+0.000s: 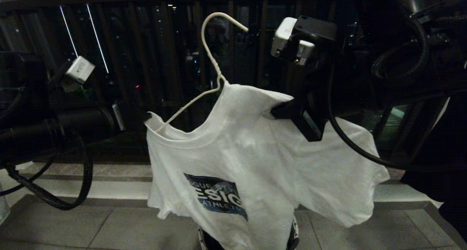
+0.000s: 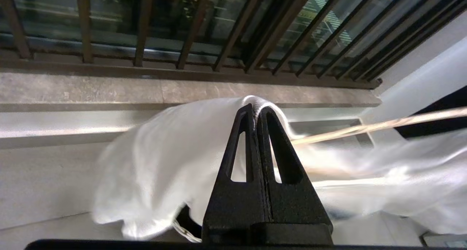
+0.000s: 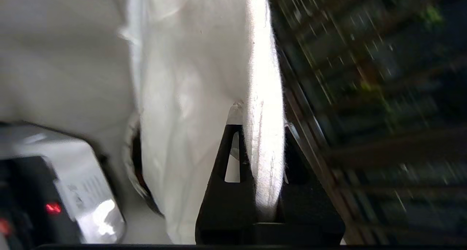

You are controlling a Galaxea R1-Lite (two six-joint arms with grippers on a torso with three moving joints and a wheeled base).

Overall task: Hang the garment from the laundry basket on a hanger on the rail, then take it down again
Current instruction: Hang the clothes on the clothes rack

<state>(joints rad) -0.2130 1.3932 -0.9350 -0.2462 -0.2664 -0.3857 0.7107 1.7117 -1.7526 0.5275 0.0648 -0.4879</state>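
Pinched between my left gripper (image 2: pixel 255 109) fingers is a white fold of the garment (image 1: pixel 255 158) (blue chest print facing out). My right gripper (image 1: pixel 279 109) clamps its other shoulder. Between them, the hanger (image 1: pixel 213 67) rises from the neckline, hook free.

garment (image 1: pixel 255 158) on hanger (image 1: pixel 211 56) | laundry basket (image 1: pixel 292 239) below | railing (image 1: pixel 146 42) behind

T-shirt (image 1: pixel 277 162): soft white knit cloth, matt, creased; chest print (image 1: pixel 216 195) flat and dull. Hanger (image 1: pixel 213 65): thin wire, white coat, twisted neck. Left gripper (image 2: pixel 254 109) and right gripper (image 3: pixel 262 133): black fingers, matt, finely grained. Floor (image 1: pixel 120 226): smooth grey tile, faint sheen. Railing (image 2: pixel 193 27): dark painted bars.
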